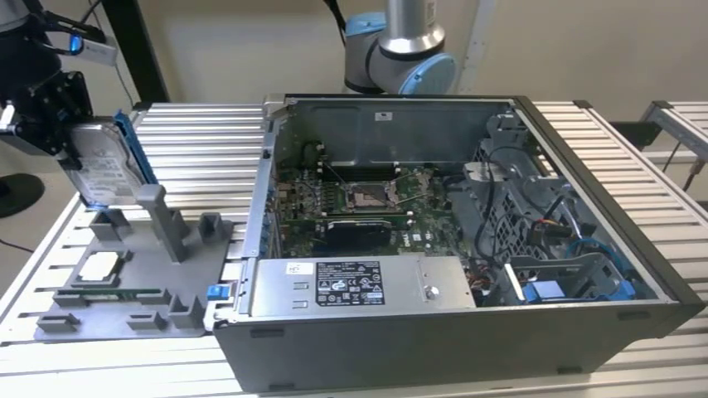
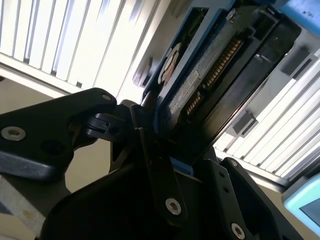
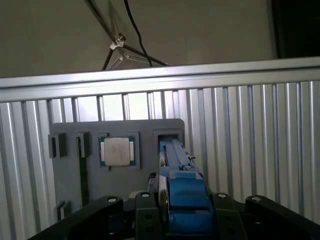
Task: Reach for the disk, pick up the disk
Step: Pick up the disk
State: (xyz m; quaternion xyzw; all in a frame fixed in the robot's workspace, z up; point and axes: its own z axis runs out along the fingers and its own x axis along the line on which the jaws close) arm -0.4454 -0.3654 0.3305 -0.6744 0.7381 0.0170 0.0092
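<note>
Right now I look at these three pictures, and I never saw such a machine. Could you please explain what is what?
It is a robot arm with black jaws at its end. The exterior view is taken from a camera off the arm; both wrist views come from cameras riding on it. The jaws are closed on the disk, a silver drive in a blue frame, held upright over a grey holder. A small square chip lies in that holder. Beside it on the slatted metal table stands an open computer case.

disk [image 1: 99, 164]: silver, blue-framed | fixture [image 1: 135, 308]: grey | table [image 1: 199, 137]: silver, ribbed
</note>
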